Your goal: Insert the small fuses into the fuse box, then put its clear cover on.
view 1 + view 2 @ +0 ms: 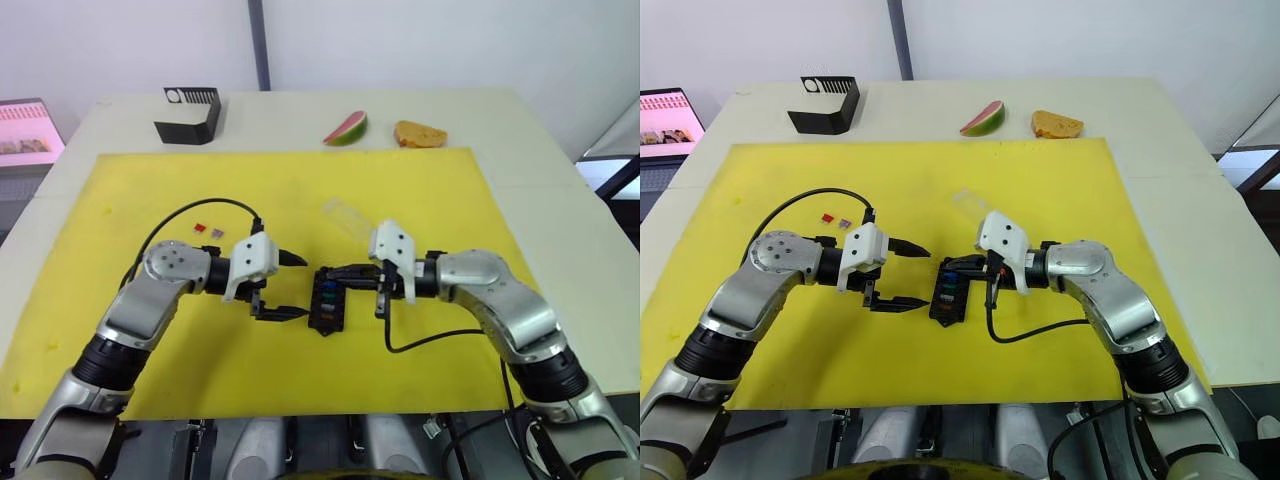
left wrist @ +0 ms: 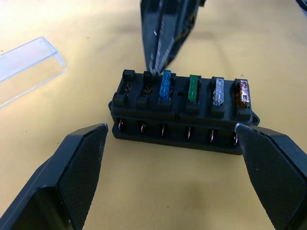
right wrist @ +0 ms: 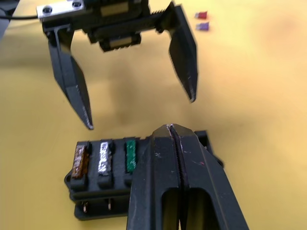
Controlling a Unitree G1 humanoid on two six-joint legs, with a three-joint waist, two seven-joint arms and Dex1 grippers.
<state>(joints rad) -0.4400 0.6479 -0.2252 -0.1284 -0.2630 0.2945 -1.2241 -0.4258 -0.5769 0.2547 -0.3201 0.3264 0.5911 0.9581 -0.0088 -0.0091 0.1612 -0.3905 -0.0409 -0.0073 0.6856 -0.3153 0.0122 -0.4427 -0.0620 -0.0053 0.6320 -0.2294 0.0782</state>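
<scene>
Fuse box lies near the centre of the yellow mat, between the two grippers, long axis running roughly 12 to 6 o'clock in the head views. In the left wrist view four fuses stand seated in one row: teal fuse, green fuse, grey fuse, amber fuse. The two slots beside the teal one are unfilled.

Right gripper is at the box's 3 o'clock side, fingers pressed flat together with no gap, tips resting over the box top at the unfilled slots next to the teal fuse. Whether anything is pinched between them cannot be told.

Left gripper is at the box's 9 o'clock side, fingers spread wide and holding nothing, tips pointing toward the box but apart from it.

Red fuse and purple fuse lie loose on the mat just beside each other, at about 10 o'clock from the left gripper, well apart from the box.

Clear cover lies flat on the mat at about 1 o'clock from the box, near it, not touching.

Beyond the mat at 12 o'clock, on the table: black angular box, watermelon slice, bread piece.
</scene>
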